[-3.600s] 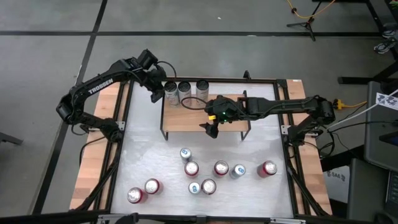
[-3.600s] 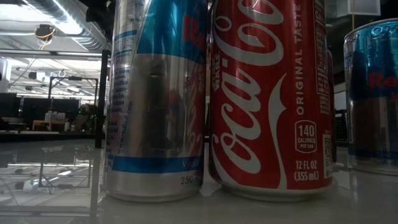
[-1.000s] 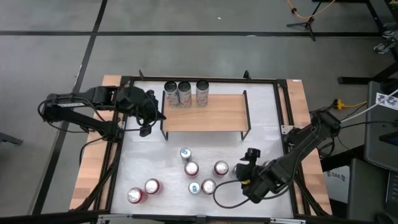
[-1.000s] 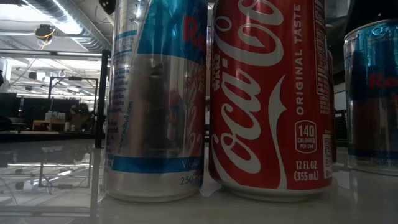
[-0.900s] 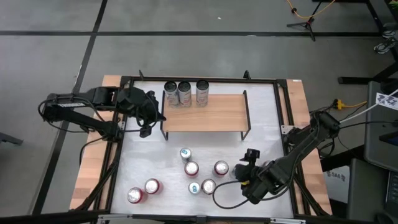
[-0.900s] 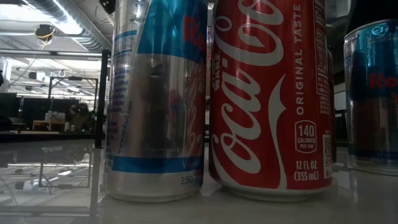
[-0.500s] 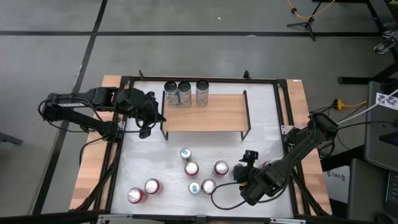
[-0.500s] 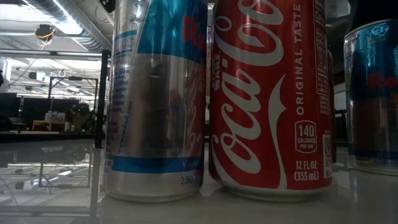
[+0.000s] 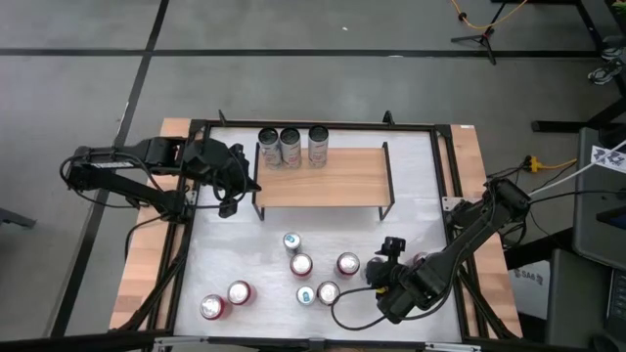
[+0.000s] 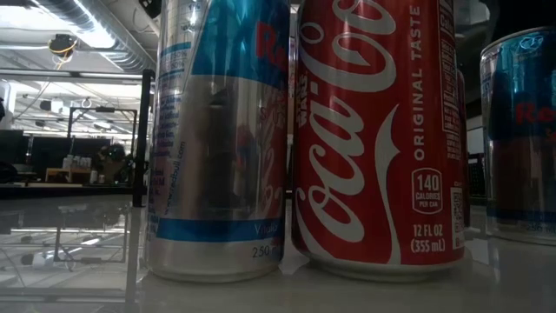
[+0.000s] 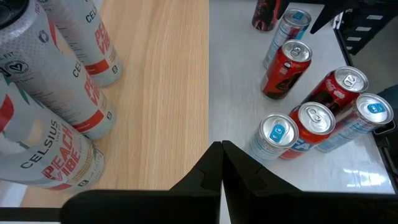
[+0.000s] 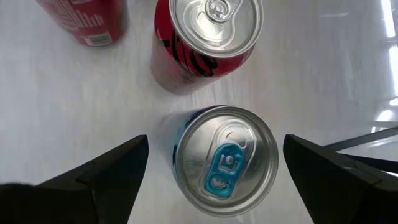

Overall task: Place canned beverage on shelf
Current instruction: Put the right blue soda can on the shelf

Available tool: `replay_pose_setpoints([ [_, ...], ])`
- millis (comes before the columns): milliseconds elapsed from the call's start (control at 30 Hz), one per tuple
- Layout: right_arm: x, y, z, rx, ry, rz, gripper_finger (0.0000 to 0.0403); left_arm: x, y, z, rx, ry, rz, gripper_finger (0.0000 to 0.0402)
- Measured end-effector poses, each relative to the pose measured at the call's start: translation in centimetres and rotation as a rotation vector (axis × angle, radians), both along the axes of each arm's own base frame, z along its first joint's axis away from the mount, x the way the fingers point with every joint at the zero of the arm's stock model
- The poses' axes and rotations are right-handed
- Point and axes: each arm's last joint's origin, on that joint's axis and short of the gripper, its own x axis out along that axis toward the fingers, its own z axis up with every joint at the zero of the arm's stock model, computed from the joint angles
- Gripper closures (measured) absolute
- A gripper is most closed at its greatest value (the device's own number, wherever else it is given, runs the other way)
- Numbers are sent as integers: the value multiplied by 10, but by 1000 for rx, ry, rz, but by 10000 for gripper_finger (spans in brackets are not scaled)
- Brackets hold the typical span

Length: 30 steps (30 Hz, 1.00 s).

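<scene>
Blue-tabbed can point(image 12: 225, 162) between open right hand point(image 12: 217, 177), base hidden.

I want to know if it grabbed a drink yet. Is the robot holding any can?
No, nothing is held. The right gripper is open around a blue-tabbed can, not touching it. The left gripper is shut, empty, by the shelf.

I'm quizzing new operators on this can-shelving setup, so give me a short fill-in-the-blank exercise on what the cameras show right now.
1. The number of cans standing on the shelf is ____.
2. The right gripper is open directly above a can whose pull tab is coloured ____.
3. The left gripper, by the shelf's left end, has its fingers ____.
4. The word printed under CELSIUS on the shelf cans is PEACH ____.

Missing words: three; blue; shut; VIBE
</scene>
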Motion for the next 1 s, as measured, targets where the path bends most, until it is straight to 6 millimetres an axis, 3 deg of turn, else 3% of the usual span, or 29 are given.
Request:
replay_pose_setpoints([
  [167,0,0,-2,-4,1,0,38,0,0,0,0,0,0,402],
  [500,-7,-10,-35,-42,48,-33,38,0,0,0,0,0,0,402],
  [733,0,-12,-39,-12,13,-26,43,0,0,0,-17,-1,15,402],
  [1000,0,-11,-39,15,26,-19,129,0,0,0,-17,-1,15,402],
])
